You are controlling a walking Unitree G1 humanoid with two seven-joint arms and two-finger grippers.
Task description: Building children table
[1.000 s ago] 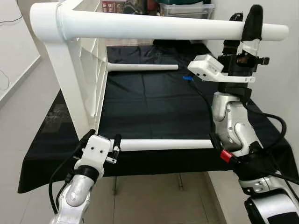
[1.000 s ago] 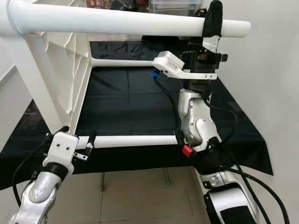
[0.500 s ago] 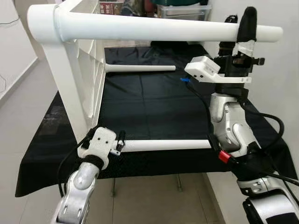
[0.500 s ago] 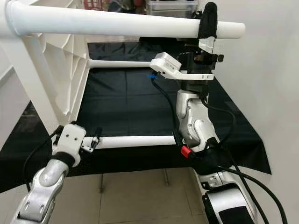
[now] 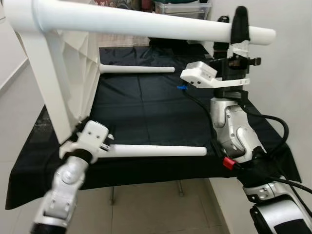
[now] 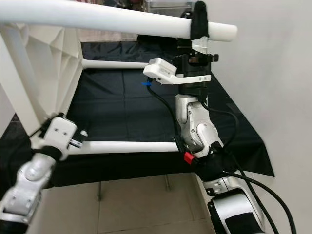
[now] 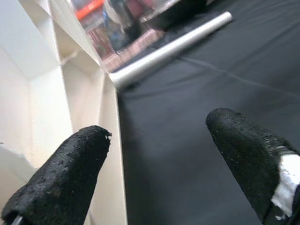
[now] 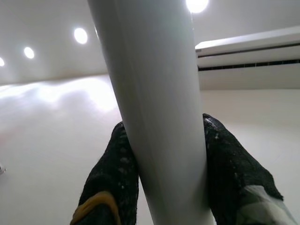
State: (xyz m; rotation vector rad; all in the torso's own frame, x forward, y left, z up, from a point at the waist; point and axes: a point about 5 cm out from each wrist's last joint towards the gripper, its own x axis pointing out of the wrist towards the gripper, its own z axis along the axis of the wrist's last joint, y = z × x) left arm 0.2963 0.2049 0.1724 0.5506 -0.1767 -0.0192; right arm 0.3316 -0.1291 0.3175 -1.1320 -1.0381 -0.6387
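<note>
A white children's table lies on its side on a black cloth (image 5: 146,107), its ribbed top panel (image 5: 73,73) standing upright at the left. My right gripper (image 5: 239,24) is raised and shut on the upper leg (image 5: 136,22) near its free end; its fingers (image 8: 112,178) clamp that leg (image 8: 154,117). The lower near leg (image 5: 156,150) runs along the front edge. My left gripper (image 6: 80,137) sits at that leg's base beside the panel, open, its fingers (image 7: 61,178) apart with nothing between them. A far leg (image 7: 173,44) lies at the back.
The cloth-covered surface ends just in front of the lower leg, with tiled floor (image 5: 146,209) below. A white wall (image 5: 292,73) stands close on the right. Storage bins (image 5: 183,7) are at the back. My right arm's black cables (image 5: 273,122) hang over the right edge.
The camera has shifted, sliding the scene leftward. My left arm has risen and reached closer to the panel at the lower leg's base. The right gripper keeps its hold on the upper leg.
</note>
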